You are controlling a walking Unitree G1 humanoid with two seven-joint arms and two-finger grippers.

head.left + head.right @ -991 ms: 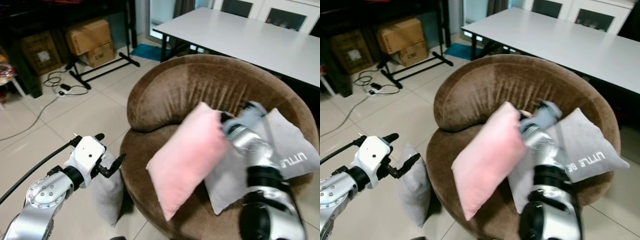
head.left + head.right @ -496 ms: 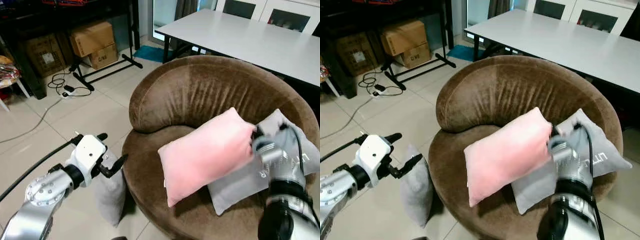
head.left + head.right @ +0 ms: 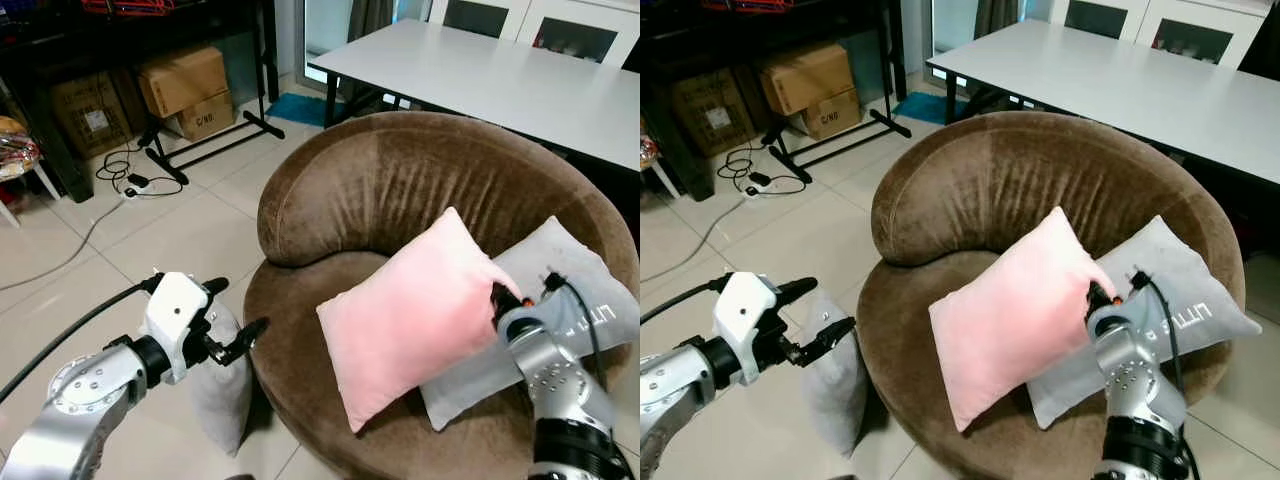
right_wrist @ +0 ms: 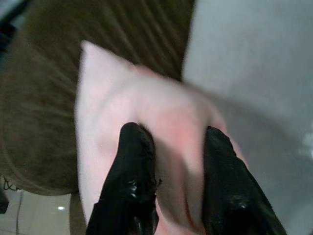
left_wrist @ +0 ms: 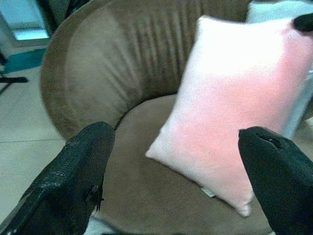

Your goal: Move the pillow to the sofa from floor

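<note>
Since a second ago the pink pillow (image 3: 415, 315) has swung down from mid-air and now lies tilted on the sofa (image 3: 400, 190) seat, leaning on the grey lettered cushion (image 3: 575, 290); the right arm has drawn back with it.

At the left, the left gripper (image 3: 228, 318) hovers with its fingers spread wide and nothing between them, just above a second grey pillow (image 3: 218, 385) that stands on the floor beside the sofa's left side.

At the right, the right gripper (image 4: 168, 147) has its fingers (image 4: 132, 161) pinched into the pink pillow's right edge.

The pillow looks settled, so the release probably wants a plain opening of the fingers and a straight pull back, lest the fabric snag and drag the pillow toward the seat's front edge.
</note>
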